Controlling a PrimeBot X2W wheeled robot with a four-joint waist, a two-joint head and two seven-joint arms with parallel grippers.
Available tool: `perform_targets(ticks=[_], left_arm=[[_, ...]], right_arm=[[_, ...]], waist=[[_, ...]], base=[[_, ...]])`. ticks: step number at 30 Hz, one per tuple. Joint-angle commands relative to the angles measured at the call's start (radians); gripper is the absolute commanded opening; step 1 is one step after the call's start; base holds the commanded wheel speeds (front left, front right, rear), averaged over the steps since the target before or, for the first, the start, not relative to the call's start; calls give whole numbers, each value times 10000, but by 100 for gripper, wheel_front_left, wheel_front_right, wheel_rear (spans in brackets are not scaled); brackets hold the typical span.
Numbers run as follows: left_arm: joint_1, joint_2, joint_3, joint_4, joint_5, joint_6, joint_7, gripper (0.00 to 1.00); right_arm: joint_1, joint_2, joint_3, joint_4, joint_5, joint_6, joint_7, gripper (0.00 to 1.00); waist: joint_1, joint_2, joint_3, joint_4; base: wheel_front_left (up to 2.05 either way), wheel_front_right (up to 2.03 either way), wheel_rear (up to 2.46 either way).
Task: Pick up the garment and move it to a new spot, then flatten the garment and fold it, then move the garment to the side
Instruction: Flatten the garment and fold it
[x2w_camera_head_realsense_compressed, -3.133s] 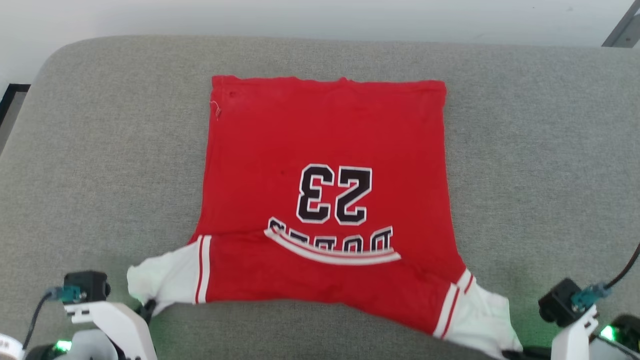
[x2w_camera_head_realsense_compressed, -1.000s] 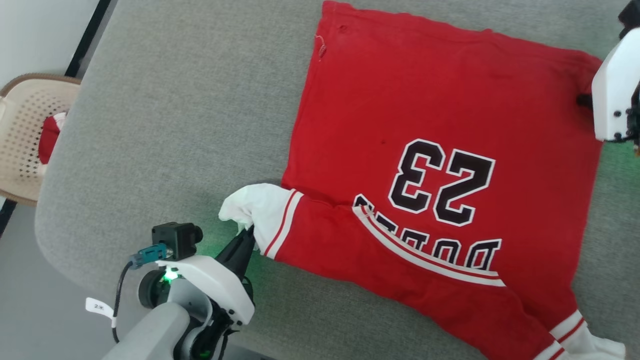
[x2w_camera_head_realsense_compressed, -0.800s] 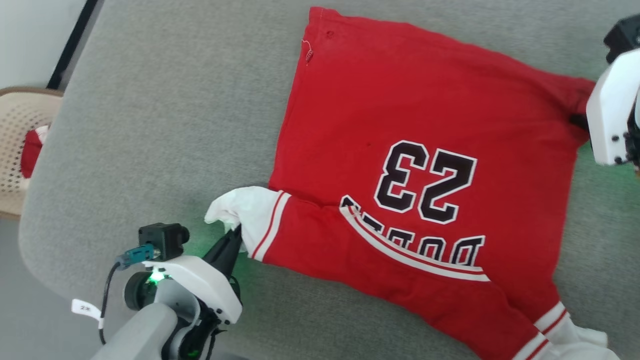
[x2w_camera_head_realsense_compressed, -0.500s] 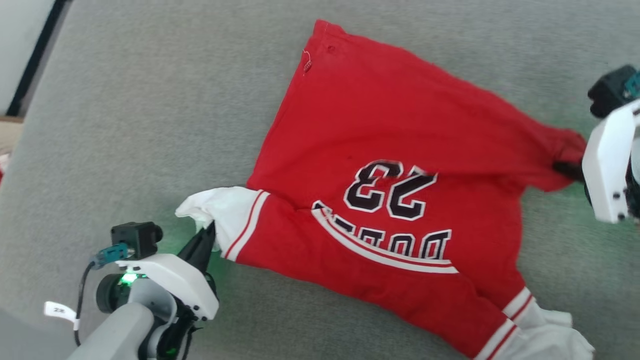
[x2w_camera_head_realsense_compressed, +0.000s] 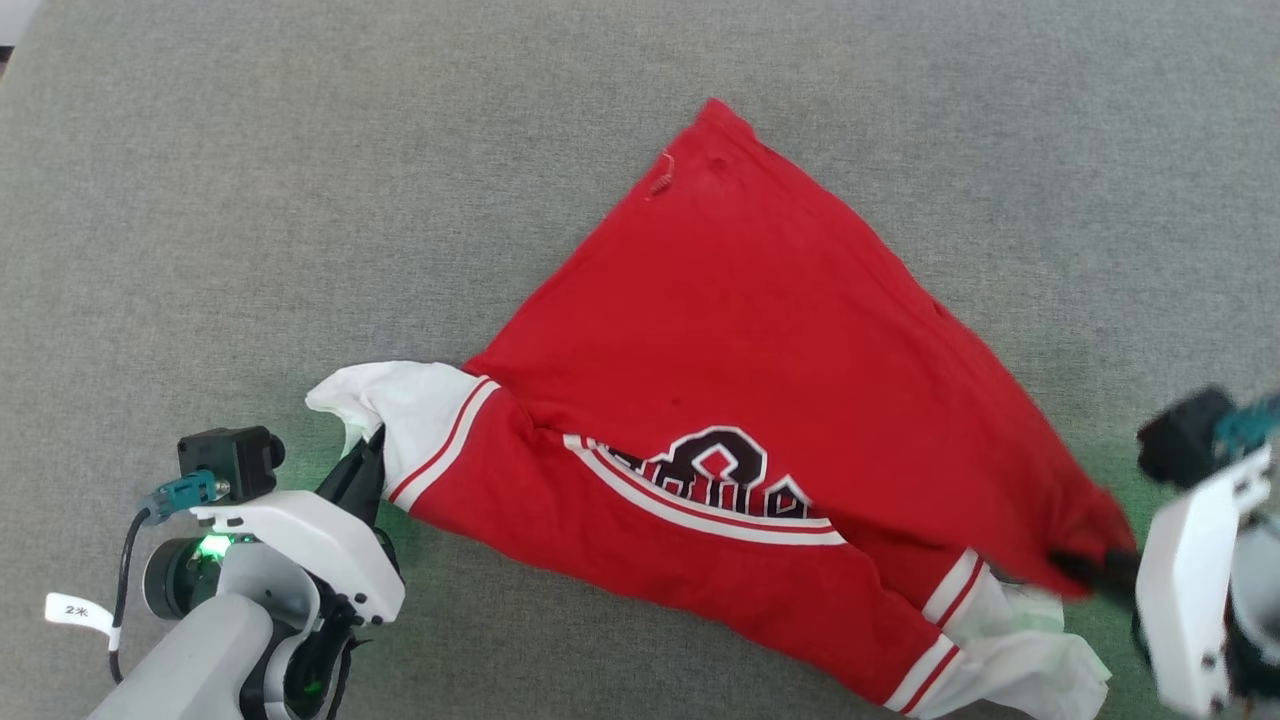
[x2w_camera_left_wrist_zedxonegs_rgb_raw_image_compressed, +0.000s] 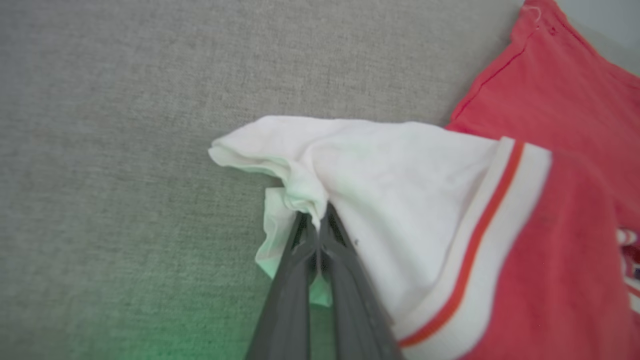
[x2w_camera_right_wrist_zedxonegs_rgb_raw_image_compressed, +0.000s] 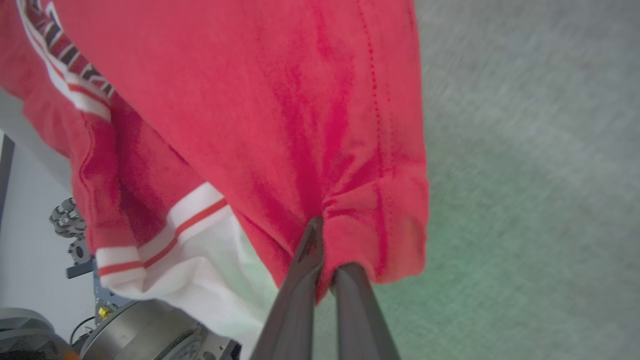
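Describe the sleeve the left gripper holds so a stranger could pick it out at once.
On the grey cushion lies the red garment with two white sleeve ends. This sleeve sticks out at its left side, pinched by the shut fingers of the left gripper; the other sleeve lies loose.

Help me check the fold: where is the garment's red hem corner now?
Head view, lower right: the garment's hem corner is pinched in the right claw, beside a white sleeve end.
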Motion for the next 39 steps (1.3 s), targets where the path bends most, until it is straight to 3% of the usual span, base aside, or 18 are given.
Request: perform_targets(ticks=[1,7,12,13,14,15,16,23,29,33,39], left_arm=[[8,-75,-101,-28,-24,18,111,0],[-116,-130,-145,-93,-6,50,155,0],[-101,-216,-156,47,-74,-4,92,0],[-95,-240,-169,72,-79,-24,77,0],[-85,-265,-179,93,-83,-43,89,0],[-64,-275,-190,121,-95,-49,78,0],[-42,-278,-195,131,-99,-57,66,0],[114,-270,-253,145,-92,-105,-26,0],[128,-393,-323,165,-106,-193,-85,0],[12,-485,-390,205,-60,-256,-88,0],[-346,-785,-565,344,42,-421,-48,0]], right_arm=[[321,185,-155,-194,-120,-3,77,0],[2364,1832,-1113,-285,-744,-3,73,0],[2338,2704,-1527,498,-978,-16,-674,0],[2260,2765,-1640,555,-1077,-20,-758,15],[2172,2804,-1733,497,-1120,-26,-850,40],[2071,2886,-1866,376,-1111,-26,-904,84],[2034,2935,-2002,215,-1095,-26,-900,100],[1631,2983,-2920,-1683,-1314,-2,-591,100],[725,2772,-3041,-2836,-1841,-2,-519,100],[-78,2559,-2839,-2774,-2164,-2,-769,100],[-2170,2246,-1887,-1298,-2099,-2,-1417,100]], waist=[[0,0,8,-14],[0,0,98,55],[0,0,56,112],[0,0,31,129],[0,0,-1,154],[0,0,-34,174],[0,0,-63,197],[0,0,-220,471],[0,0,-202,850],[0,0,-148,1061],[0,0,96,1609]], base=[[0,0,0],[0,0,0],[0,0,0],[0,0,0],[0,0,0],[0,0,0],[0,0,0],[0,0,0],[0,0,0],[0,0,0],[0,0,0]])
